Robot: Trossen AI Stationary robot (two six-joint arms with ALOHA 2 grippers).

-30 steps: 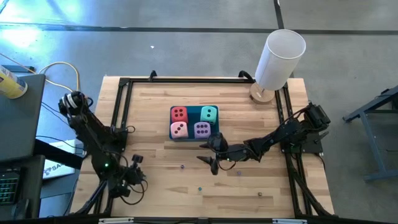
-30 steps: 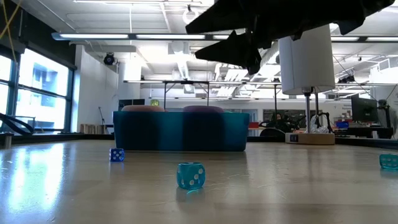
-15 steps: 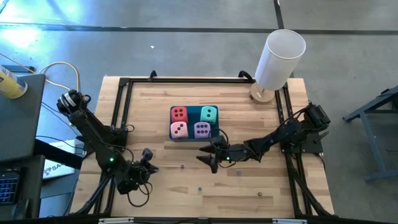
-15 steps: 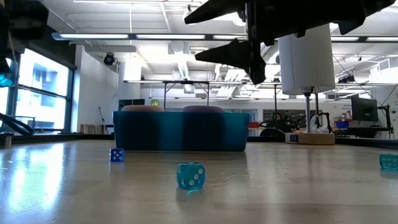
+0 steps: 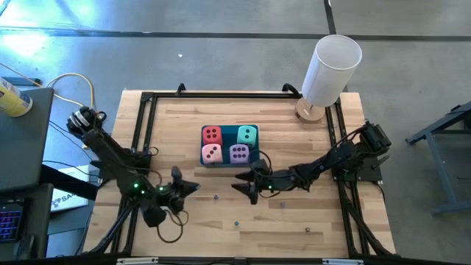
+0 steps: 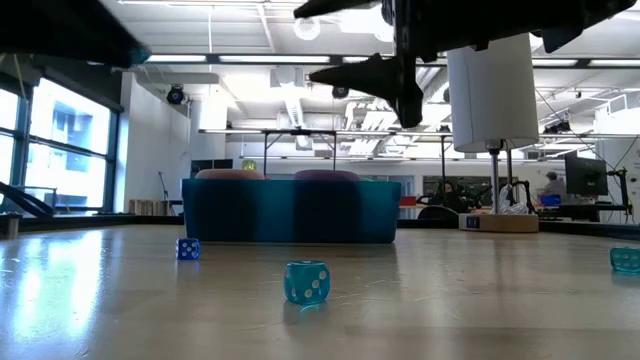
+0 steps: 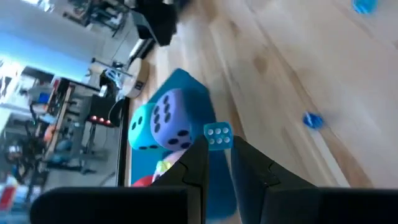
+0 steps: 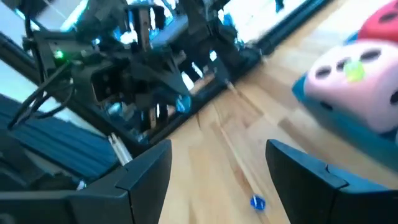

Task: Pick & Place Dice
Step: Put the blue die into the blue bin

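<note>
Four dice lie in the blue tray: red, teal, pink and purple. My left gripper hovers near-left of the tray, shut on a tiny blue dotted die. The left wrist view looks past it at the purple die and teal die. My right gripper hangs open just near of the tray, above the table. Its wrist view shows the pink die. My left gripper pinches the tiny blue die between its two fingertips, at their free ends. The fingers point roughly level toward the table's right side. The die is lifted clear of the table, as the right wrist view shows.
More tiny dice lie on the table near of the tray. A white cylinder on a wooden base stands at the far right corner. Black frame rails border the table.
My left arm has swung from the near-left part of the table toward the right, bringing its gripper closer to the tray and to my right gripper. The dice in the tray have stayed put.
</note>
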